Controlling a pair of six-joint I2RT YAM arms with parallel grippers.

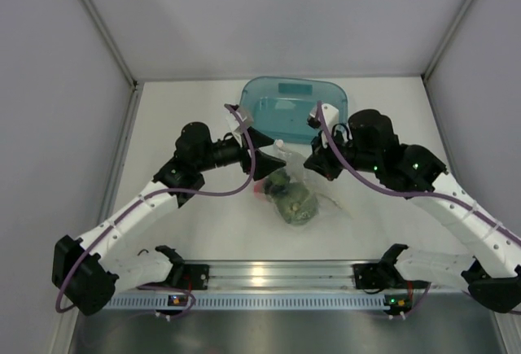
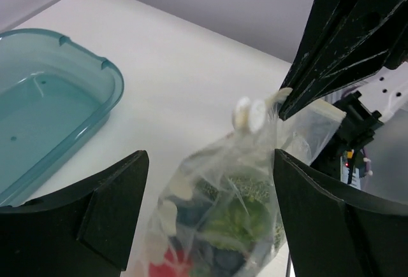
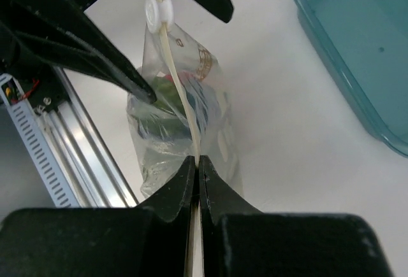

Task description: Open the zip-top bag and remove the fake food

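your right gripper pinches the bag by its zip strip, which runs straight away from it. your left gripper is spread, the white slider just ahead

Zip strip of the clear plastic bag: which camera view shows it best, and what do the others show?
Right wrist view: the cream zip strip runs full length from its white slider into the shut right gripper. Left wrist shows only the slider end; top view shows just a pale speck.
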